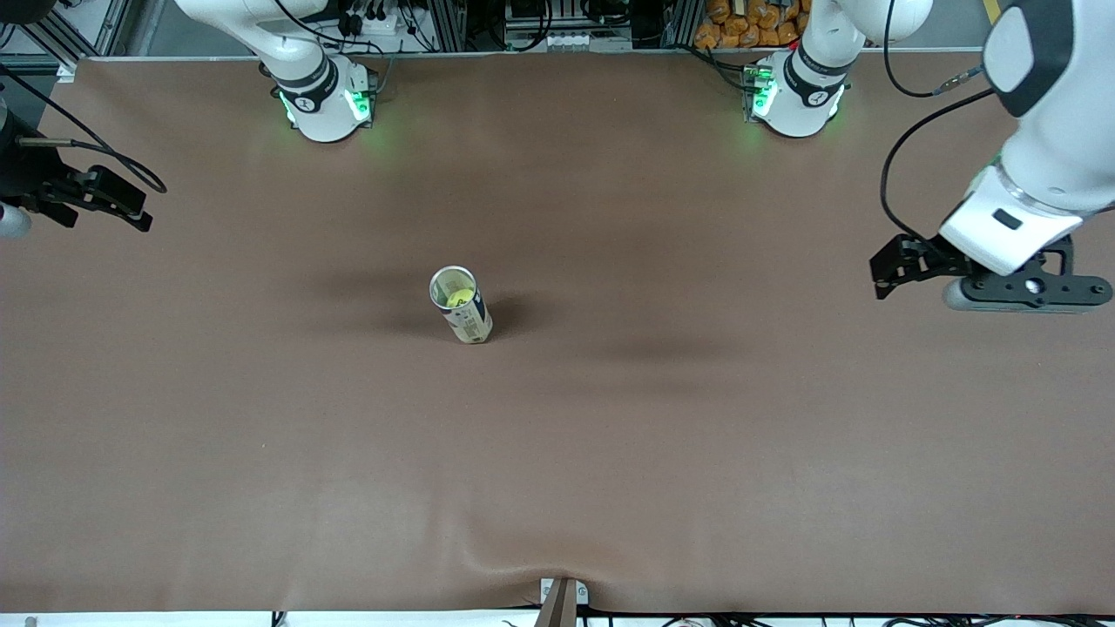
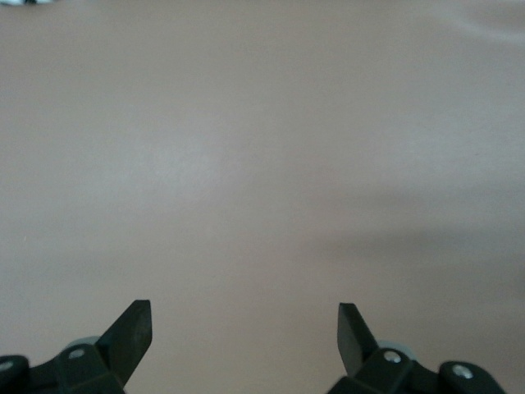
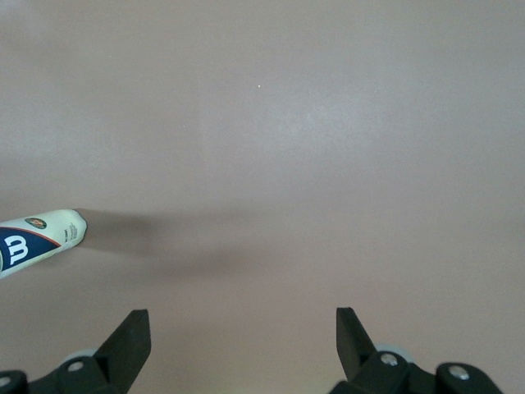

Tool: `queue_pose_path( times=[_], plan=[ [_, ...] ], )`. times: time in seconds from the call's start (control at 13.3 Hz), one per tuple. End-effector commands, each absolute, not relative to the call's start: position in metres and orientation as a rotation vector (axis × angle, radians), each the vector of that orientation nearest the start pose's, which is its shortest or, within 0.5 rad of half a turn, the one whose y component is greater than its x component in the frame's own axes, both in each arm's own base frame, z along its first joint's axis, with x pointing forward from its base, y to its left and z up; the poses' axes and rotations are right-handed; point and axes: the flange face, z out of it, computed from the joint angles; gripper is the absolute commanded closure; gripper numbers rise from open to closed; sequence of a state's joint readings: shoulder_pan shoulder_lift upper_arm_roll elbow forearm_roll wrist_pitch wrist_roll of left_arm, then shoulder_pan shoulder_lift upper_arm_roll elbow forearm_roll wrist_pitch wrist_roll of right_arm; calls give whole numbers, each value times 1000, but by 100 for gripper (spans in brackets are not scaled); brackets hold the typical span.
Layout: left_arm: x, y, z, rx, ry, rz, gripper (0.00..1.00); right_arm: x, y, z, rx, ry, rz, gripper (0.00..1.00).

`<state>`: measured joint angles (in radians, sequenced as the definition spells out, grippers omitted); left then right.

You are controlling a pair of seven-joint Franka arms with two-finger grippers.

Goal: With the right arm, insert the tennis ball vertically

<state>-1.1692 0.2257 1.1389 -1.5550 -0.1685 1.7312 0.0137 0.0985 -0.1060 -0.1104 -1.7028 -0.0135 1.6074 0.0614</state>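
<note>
A white tennis-ball can [image 1: 462, 306] with a blue label stands upright near the middle of the brown table, its top open. A yellow-green tennis ball [image 1: 459, 301] shows inside it. My right gripper [image 1: 131, 205] hangs open and holds nothing over the right arm's end of the table, well away from the can. In the right wrist view the can [image 3: 37, 238] shows at the picture's edge, and the right gripper [image 3: 243, 322] has only bare table between its fingers. My left gripper [image 1: 881, 272] is open and holds nothing over the left arm's end; the left wrist view shows the left gripper [image 2: 244, 316] above bare table.
The brown cover [image 1: 697, 453] has a shallow wrinkle near its front edge by a metal bracket [image 1: 562, 599]. Both arm bases [image 1: 327, 100] [image 1: 797, 91] stand along the table's back edge, with cables and racks past them.
</note>
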Motion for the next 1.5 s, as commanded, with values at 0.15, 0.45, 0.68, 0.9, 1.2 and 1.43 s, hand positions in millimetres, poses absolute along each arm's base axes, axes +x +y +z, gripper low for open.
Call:
queue_pose_path(
  times=[0.15, 0.45, 0.68, 0.9, 1.2, 1.43],
  plan=[
    [607, -67, 585, -3156, 13, -11, 0, 525, -11, 627, -3135, 98, -11, 0],
    [602, -62, 596, -3118, 46, 118, 0, 526, -11, 626, -3136, 98, -9, 0],
    [584, -52, 615, -3116, -23, 161, 0, 525, -11, 627, -3137, 100, -11, 0],
    [555, -43, 646, -3147, -9, 175, 0, 525, -11, 627, -3137, 98, -11, 0],
    [546, -40, 651, -3146, -3, 174, 0, 526, -10, 626, -3136, 95, -9, 0],
    [541, -38, 653, -3119, 1, 163, 0, 525, -10, 627, -3135, 98, -9, 0]
  ],
)
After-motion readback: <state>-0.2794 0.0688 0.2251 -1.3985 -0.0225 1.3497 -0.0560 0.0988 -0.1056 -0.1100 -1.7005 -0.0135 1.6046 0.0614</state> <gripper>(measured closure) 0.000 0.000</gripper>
